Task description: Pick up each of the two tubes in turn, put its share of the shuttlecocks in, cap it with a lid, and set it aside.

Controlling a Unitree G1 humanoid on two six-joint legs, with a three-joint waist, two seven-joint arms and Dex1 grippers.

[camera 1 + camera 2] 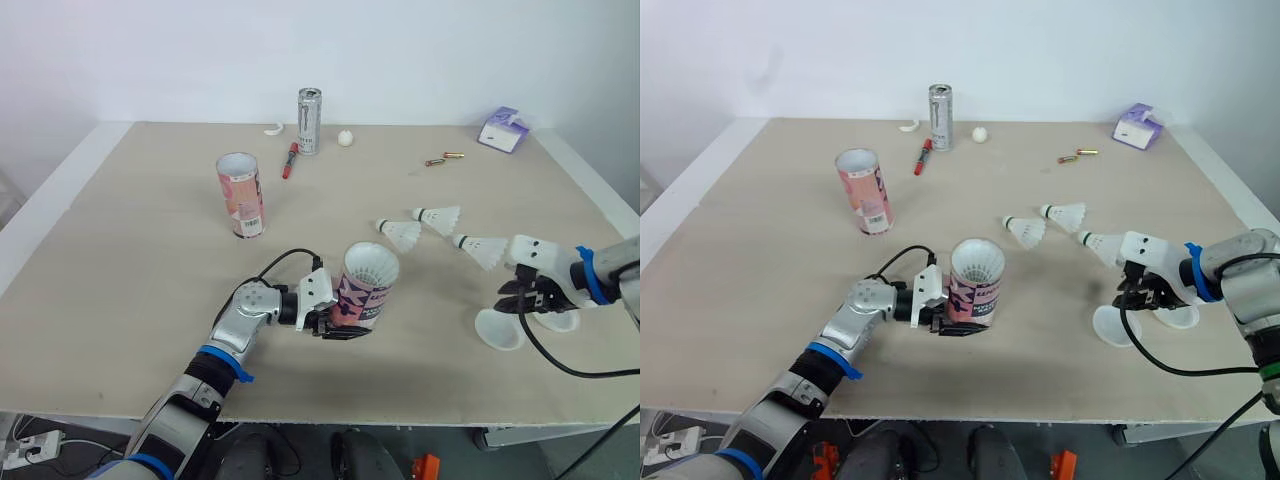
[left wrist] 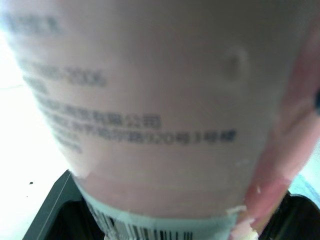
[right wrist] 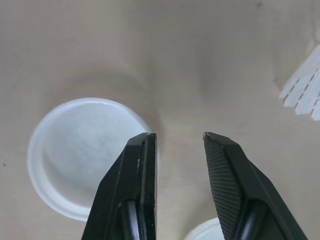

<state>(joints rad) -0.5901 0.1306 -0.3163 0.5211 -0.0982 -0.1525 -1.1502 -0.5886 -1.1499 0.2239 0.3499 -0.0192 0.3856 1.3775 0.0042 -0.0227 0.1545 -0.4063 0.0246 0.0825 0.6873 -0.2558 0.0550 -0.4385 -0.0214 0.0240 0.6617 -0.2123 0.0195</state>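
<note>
Pink cardboard marks the held tube (image 1: 366, 288), clasped near its base by the left gripper (image 1: 338, 324) at the front of the table (image 1: 120, 300), white feathers showing at its mouth. It is not yet capped; three shuttlecocks (image 1: 438, 217) lie loose, and the second tube (image 1: 241, 195) stands untouched farther back. The right gripper (image 3: 177, 137) is parted, empty, over the rim of a lid (image 3: 80, 155). The count inside cannot be made out; the other lid (image 1: 557, 320) is partly hidden.

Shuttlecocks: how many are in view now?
4. Three white feathered shuttlecocks lie loose on the beige table: two side by side, one nearest the right gripper. A fourth sits in the pink tube the left gripper holds; more may be stacked beneath it.
</note>
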